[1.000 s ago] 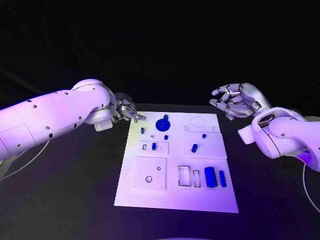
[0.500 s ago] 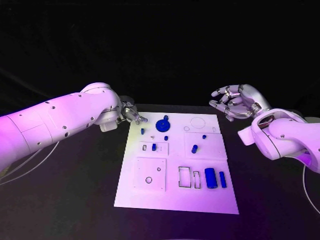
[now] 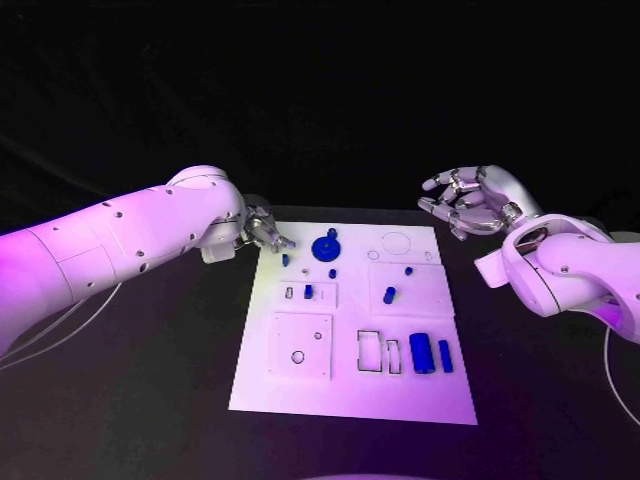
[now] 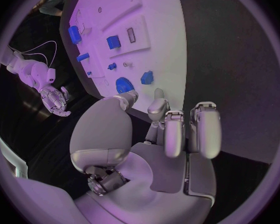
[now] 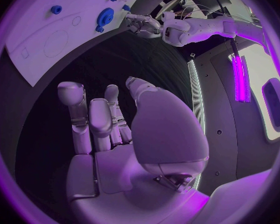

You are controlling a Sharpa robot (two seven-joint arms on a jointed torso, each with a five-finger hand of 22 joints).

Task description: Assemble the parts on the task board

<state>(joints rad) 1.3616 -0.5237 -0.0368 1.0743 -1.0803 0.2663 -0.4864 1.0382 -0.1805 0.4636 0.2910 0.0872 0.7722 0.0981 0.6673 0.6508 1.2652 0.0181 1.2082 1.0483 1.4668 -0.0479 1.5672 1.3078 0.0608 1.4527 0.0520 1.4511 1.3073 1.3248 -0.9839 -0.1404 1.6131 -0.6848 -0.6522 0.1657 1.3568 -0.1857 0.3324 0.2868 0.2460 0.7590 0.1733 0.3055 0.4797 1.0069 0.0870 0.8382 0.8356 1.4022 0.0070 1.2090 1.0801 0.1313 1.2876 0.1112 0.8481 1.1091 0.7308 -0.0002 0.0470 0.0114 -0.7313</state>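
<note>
Left hand at the far-left corner of the task board, fingers loosely apart and holding nothing; in the head view the forearm hides most of its palm. In the left wrist view its fingertips hang just beside the board edge, close to the gear-shaped part and a small blue part. Right hand raised off the board's far-right corner, fingers curled but spread, empty. Gear-shaped part stands near the far edge. Two oblong parts lie side by side at the near right, long axes running near-to-far. The smaller parts are too small to identify.
</note>
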